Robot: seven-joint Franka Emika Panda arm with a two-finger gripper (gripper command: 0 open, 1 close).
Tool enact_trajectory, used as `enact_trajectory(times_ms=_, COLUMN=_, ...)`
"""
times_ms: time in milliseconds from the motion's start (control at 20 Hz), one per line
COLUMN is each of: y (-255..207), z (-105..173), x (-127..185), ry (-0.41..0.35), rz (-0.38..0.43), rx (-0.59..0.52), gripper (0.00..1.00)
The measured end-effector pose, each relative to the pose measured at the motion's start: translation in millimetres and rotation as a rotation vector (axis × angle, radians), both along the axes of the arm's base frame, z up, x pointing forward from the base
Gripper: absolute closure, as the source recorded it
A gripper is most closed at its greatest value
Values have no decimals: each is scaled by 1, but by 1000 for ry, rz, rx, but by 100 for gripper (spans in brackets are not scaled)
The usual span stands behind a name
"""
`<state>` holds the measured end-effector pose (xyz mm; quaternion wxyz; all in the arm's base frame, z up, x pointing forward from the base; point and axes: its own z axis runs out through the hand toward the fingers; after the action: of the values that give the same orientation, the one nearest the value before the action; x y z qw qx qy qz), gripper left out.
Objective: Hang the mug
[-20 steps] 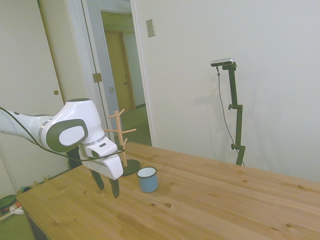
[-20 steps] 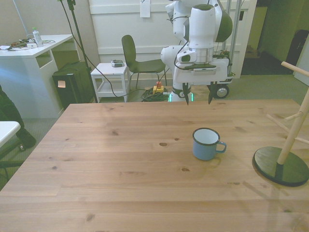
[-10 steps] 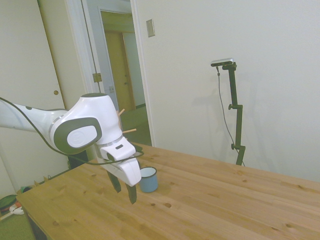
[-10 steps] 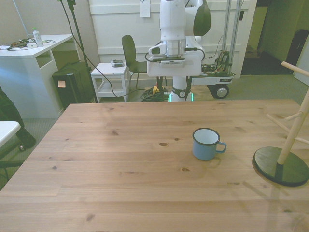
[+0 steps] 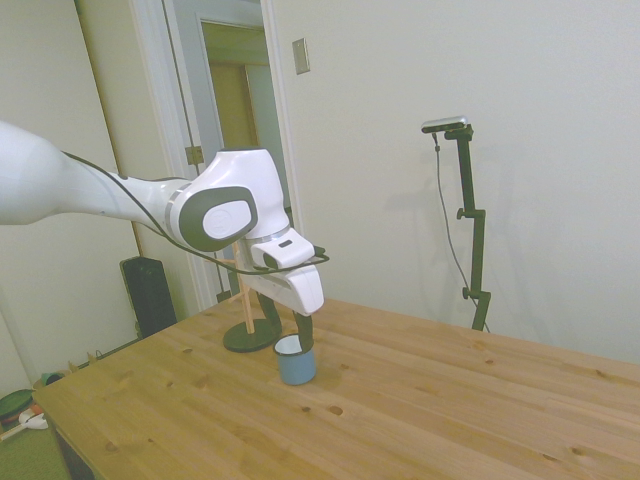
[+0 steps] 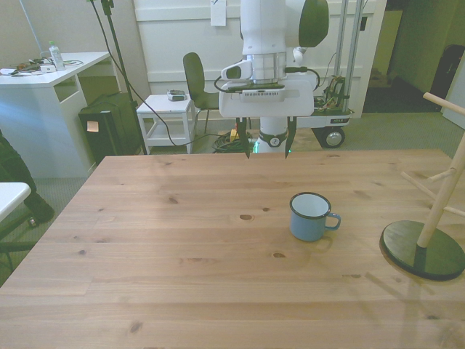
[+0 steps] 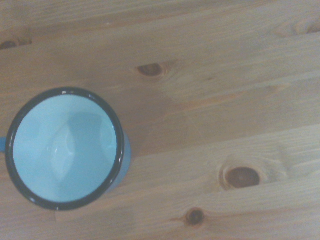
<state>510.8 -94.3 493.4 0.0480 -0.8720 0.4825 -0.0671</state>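
Pincer (image 6: 268,148) of the white arm, jaws wide and empty, has swung across and now hangs above the small light-blue enamel mug (image 6: 309,217), upright mid-table near the wooden peg stand (image 6: 427,233); grasp probably next.

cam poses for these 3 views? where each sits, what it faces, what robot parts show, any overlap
Side view: off one table side, looking across; arm enters from picture's left, gripper above the mug, mug tree behind.
Front view: across the table, facing the robot; wrist and open jaws show; mug tree at the front view's right.
Wrist view: looks straight down into the mug; no robot parts.
Shared: mug and table in all three.
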Motion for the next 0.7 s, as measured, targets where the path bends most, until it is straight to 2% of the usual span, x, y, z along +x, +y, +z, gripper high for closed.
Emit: enact_trajectory(times_ms=700, y=-13, z=-38, x=38, ry=55, rz=-39, rx=9, gripper=0)
